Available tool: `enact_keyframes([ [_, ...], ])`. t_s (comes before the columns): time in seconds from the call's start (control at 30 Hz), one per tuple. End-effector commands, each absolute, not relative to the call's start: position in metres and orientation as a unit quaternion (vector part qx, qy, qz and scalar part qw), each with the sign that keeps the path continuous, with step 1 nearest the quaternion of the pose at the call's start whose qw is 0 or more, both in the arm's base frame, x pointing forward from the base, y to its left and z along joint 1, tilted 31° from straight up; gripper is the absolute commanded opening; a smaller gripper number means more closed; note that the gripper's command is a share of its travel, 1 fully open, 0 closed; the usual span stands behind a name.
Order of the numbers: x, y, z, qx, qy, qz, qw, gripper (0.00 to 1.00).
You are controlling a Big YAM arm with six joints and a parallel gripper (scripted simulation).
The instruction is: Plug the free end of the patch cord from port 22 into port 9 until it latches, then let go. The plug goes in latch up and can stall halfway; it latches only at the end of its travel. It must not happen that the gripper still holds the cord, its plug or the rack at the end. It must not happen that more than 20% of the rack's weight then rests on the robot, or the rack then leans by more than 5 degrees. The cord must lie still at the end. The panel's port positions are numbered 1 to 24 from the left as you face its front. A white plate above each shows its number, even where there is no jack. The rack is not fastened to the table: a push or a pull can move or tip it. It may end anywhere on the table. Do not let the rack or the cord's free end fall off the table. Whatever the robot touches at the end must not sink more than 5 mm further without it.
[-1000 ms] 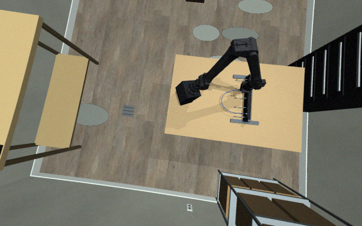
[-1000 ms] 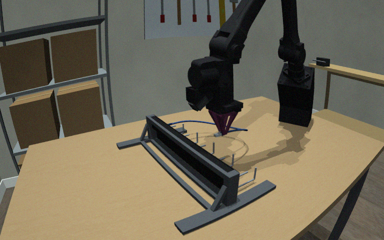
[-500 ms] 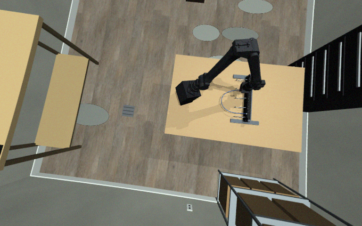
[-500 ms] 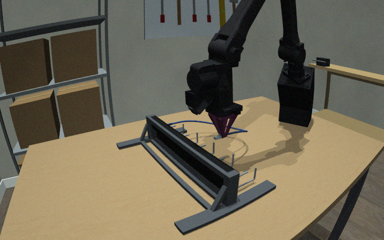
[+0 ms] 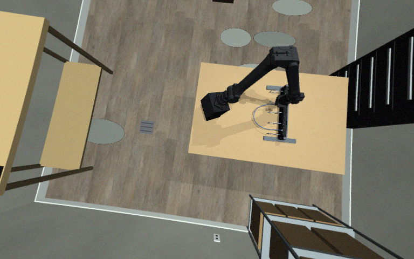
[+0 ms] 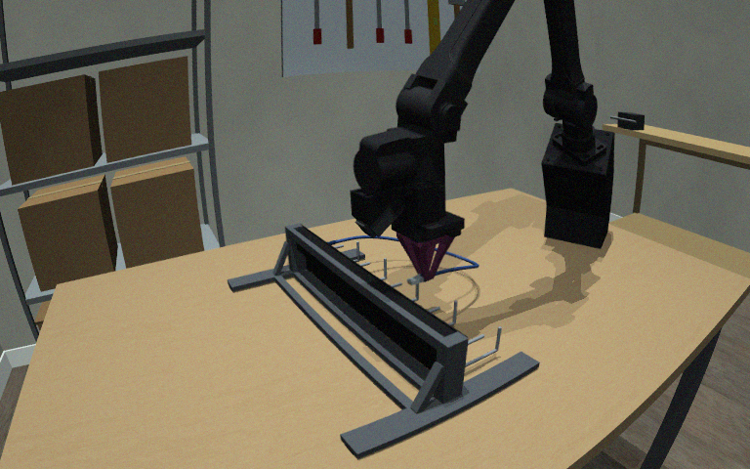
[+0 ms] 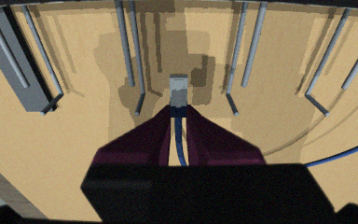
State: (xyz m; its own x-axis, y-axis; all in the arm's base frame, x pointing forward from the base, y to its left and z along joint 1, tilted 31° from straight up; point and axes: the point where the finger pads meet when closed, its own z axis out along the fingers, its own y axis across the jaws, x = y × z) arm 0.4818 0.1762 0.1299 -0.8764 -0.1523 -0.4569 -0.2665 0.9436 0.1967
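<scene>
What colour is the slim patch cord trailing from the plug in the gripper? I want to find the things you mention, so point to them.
Blue (image 5: 254, 114) (image 6: 381, 237) (image 7: 178, 133); the wrist view shows it best.

The tool has come down and nearer the rack; the plug has moved with it; the cord's nearby bend sits lower.
</scene>
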Motion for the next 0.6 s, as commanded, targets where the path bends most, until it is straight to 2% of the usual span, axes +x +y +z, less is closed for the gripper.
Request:
enact_keyframes([
  [0.0, 0.5053, 0.1865, 0.1483, -0.109, 0.953, 0.134, 0.249, 0.00],
  [0.57, 0.5131, 0.1873, 0.1459, -0.107, 0.953, 0.134, 0.249, 0.00],
])
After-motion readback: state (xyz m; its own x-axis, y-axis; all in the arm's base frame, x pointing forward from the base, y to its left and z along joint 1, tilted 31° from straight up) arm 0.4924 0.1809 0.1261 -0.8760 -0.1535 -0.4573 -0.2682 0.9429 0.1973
